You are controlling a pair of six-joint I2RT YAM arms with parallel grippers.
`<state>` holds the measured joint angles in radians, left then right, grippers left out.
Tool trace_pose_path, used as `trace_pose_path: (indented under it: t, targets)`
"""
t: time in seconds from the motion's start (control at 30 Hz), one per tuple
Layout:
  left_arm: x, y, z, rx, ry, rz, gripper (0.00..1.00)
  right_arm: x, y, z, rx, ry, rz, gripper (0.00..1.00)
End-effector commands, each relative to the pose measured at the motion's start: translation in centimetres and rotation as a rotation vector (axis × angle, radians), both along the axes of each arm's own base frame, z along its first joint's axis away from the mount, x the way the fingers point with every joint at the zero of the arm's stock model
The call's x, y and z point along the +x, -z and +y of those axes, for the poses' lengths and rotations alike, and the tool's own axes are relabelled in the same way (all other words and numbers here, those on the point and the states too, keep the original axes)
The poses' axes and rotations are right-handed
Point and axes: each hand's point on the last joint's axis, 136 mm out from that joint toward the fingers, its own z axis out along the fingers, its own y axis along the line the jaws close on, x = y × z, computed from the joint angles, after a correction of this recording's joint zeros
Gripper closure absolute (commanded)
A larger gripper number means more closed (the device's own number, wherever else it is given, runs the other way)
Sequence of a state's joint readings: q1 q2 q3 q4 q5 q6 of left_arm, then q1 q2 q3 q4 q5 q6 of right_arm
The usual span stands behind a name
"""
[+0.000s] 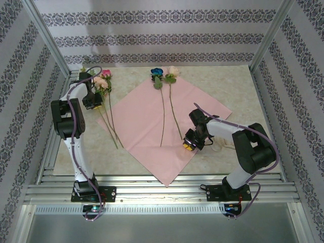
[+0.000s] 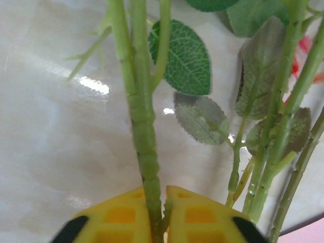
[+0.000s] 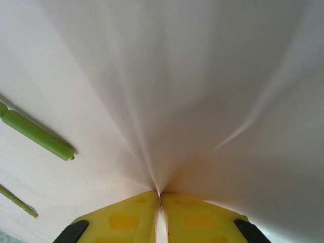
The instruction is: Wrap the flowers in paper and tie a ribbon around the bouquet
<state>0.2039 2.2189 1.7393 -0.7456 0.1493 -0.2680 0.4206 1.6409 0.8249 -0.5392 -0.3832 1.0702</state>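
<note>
The paper (image 1: 147,126) lies pink face up as a diamond on the table. Two flowers with a blue bloom (image 1: 156,73) and a peach bloom (image 1: 173,70) rest on it, stems toward me. Two more flowers with pink blooms (image 1: 104,78) lie left of the sheet. My left gripper (image 1: 93,103) is shut on the stem of a third flower beside them; the green stem (image 2: 144,131) runs between the yellow fingers (image 2: 121,215). At the sheet's right edge, my right gripper (image 1: 190,143) is shut on a puckered fold of paper (image 3: 177,91). A stem end (image 3: 38,135) lies to the left of it.
A pale cream strand, possibly the ribbon (image 1: 219,147), lies on the table beside the right arm. Patterned walls and metal posts (image 1: 48,40) enclose the table. Other stems and leaves (image 2: 273,152) crowd the right of the left wrist view.
</note>
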Motion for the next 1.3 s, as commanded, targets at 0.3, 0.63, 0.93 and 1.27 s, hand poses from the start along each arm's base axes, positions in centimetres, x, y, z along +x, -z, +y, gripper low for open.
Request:
trace_pose_path:
  t: [0.3, 0.63, 0.93, 1.27]
  targets:
    - [-2.1, -12.6, -0.7, 0.257, 0.037, -0.182, 1.00, -2.6, 3.7, -1.8, -0.107, -0.025, 0.105, 0.86]
    - [0.7, -20.4, -22.1, -0.334, 0.295, -0.519, 1.00, -2.4, 3.9, -1.6, -0.102, -0.027, 0.101, 0.86]
    - [4.9, -17.5, -38.2, -0.667, 0.500, -0.543, 1.00, -2.0, 3.8, -1.5, -0.098, -0.022, 0.088, 0.86]
    - [9.1, -9.4, -41.6, -0.578, 0.493, -0.419, 1.00, -2.2, 4.0, -1.5, -0.096, -0.011, 0.089, 0.86]
